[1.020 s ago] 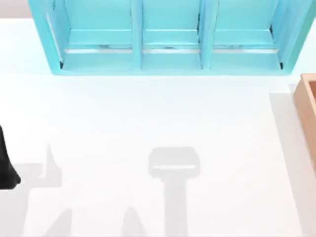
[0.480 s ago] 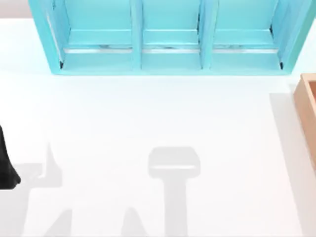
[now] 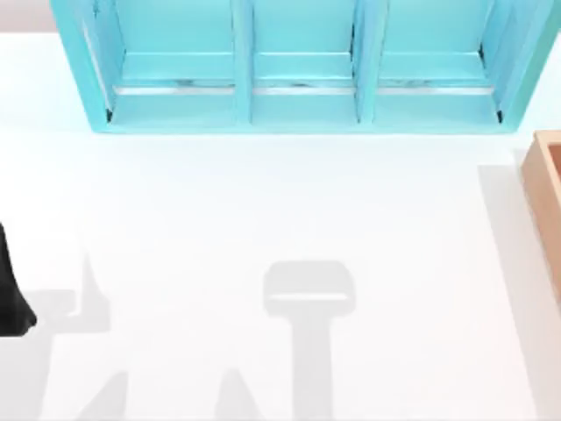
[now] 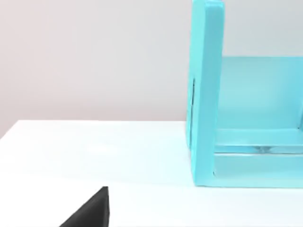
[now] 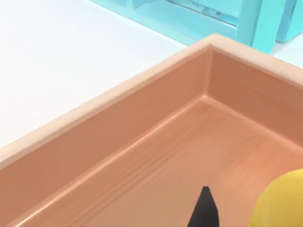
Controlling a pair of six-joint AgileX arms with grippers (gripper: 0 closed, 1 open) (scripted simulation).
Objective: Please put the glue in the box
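Observation:
The box (image 3: pixel 536 180), light tan with a reddish-brown inside, sits at the table's right edge and is cut off by the frame. In the right wrist view I look down into the box (image 5: pixel 118 97) from just above its corner. The yellow-orange body of the glue (image 5: pixel 281 201) shows over the box floor; its nozzle and label are out of frame. A black part of my right gripper (image 5: pixel 204 210) is beside the glue, over the box floor. Whether the glue is held I cannot tell. My left gripper (image 3: pixel 10 298) is parked at the table's left edge.
A big turquoise compartmented shelf (image 3: pixel 298 88) spans the back of the table, and its end wall (image 4: pixel 206 94) stands ahead of the left wrist. White tabletop (image 3: pixel 263 202) lies between the shelf, the box and the left arm.

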